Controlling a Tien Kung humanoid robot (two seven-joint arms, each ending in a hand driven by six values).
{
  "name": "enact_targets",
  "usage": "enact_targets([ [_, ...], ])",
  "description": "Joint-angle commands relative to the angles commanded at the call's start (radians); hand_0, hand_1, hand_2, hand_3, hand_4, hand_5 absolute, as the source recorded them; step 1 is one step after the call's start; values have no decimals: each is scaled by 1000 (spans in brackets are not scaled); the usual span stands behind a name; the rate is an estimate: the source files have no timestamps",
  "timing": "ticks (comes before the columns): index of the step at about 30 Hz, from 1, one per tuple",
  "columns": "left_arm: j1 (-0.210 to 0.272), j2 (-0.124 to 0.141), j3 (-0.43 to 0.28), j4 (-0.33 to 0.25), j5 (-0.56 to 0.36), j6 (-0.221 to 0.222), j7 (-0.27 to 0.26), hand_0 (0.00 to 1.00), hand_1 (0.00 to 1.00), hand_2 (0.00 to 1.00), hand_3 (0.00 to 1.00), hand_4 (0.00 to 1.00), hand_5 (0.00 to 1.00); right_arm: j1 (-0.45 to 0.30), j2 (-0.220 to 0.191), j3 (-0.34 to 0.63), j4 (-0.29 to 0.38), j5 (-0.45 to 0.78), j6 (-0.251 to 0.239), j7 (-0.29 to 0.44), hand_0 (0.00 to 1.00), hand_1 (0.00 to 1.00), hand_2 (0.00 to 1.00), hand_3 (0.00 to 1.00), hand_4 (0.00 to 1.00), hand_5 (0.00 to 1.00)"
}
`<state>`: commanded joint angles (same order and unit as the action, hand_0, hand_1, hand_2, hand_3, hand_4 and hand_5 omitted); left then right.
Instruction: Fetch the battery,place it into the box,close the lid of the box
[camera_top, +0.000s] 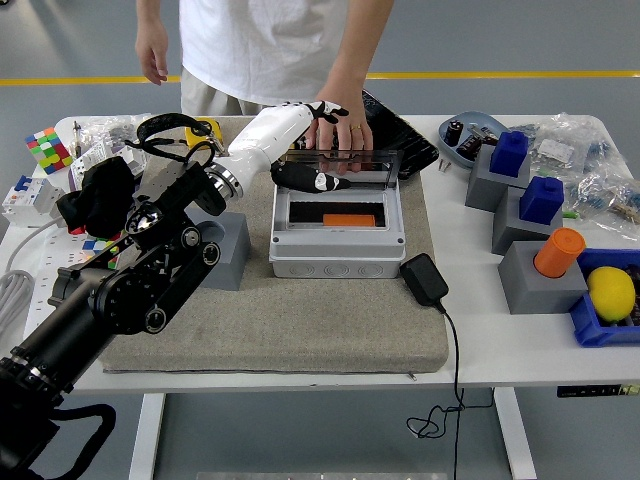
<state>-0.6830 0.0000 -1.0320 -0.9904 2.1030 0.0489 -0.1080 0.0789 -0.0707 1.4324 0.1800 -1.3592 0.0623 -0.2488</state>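
The left hand (318, 172), fingers open around the raised lid (338, 164), should swing it down over the box (338, 235), clear of the person's hand (342, 132).

Smooth matt grey plastic on the box (338, 250), with a clear, slightly glossy see-through lid (338, 165) raised at its far side. Glossy orange casing on the battery (348, 220) inside. Coarse, felt-like grey cloth for the mat (330, 325) under the box, matt and rough. Smooth white laminate on the desk (500, 345), faintly shiny. Glossy white shell on the left hand (300, 150), black matt fingers (305, 178); matt black metal-looking links on the arm (130, 290). Soft white cotton on the person's shirt (260, 45). Matt black plastic on the adapter (424, 279) near the desk's near edge
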Motion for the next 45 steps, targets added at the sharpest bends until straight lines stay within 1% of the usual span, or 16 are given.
enact_targets([
  [3,14,0,27,-20,-48,-38,53,783,820,805,854,998,422,1,-1,0,0,-2,1,0,748,712,721,715,998,561],
  [4,19,0,35,-30,-60,-44,62,663,749,723,791,998,442,1,-1,0,0,-3,1,0,745,712,722,715,998,561],
  [9,49,0,80,-102,-115,-63,107,663,749,723,791,998,442,-2,0,5,0,0,0,2,745,712,722,715,998,561],
  [10,57,3,87,-120,-122,-64,111,523,674,636,727,998,474,-2,0,6,0,0,0,2,746,712,722,715,998,561],
  [15,88,33,120,-195,-152,-68,135,523,674,636,727,998,474,-5,-1,8,0,-4,1,2,746,712,722,715,998,561],
  [16,93,39,127,-208,-159,-69,141,471,638,598,717,998,486,-5,-2,9,0,-6,1,2,746,712,721,715,998,563],
  [19,108,57,147,-235,-180,-73,153,471,638,598,717,998,486,-5,-2,9,0,-6,1,3,746,712,721,715,998,563],
  [24,135,78,170,-260,-202,-81,170,443,626,588,714,998,497,-5,-3,9,0,-2,1,4,746,712,721,715,998,561],
  [28,152,83,177,-267,-207,-84,176,437,633,591,716,998,508,-5,-3,10,0,1,1,5,747,712,720,715,998,561],
  [31,162,88,178,-286,-215,-82,172,437,633,591,716,998,508,-5,-4,8,0,2,1,6,747,712,720,715,998,561],
  [35,184,91,152,-330,-229,-70,155,436,635,607,721,998,515,-4,-6,8,0,1,2,6,746,712,721,715,998,561],
  [37,211,95,119,-365,-251,-38,112,436,635,607,721,998,515,-4,-6,7,0,3,2,7,746,712,721,715,998,561],
  [39,236,97,92,-389,-280,-10,72,436,635,607,721,998,515,-4,-7,6,0,6,2,8,746,712,721,715,998,561],
  [40,256,97,72,-401,-308,13,41,501,665,640,728,998,510,-5,-7,6,0,9,2,9,747,712,722,715,998,558],
  [43,312,91,12,-422,-401,68,-48,501,665,640,728,998,510,-6,-8,17,0,4,2,11,747,712,722,715,998,558],
  [45,358,84,-38,-432,-482,91,-108,501,665,640,728,998,510,-7,-9,34,0,-11,2,11,747,712,722,715,998,558],
])
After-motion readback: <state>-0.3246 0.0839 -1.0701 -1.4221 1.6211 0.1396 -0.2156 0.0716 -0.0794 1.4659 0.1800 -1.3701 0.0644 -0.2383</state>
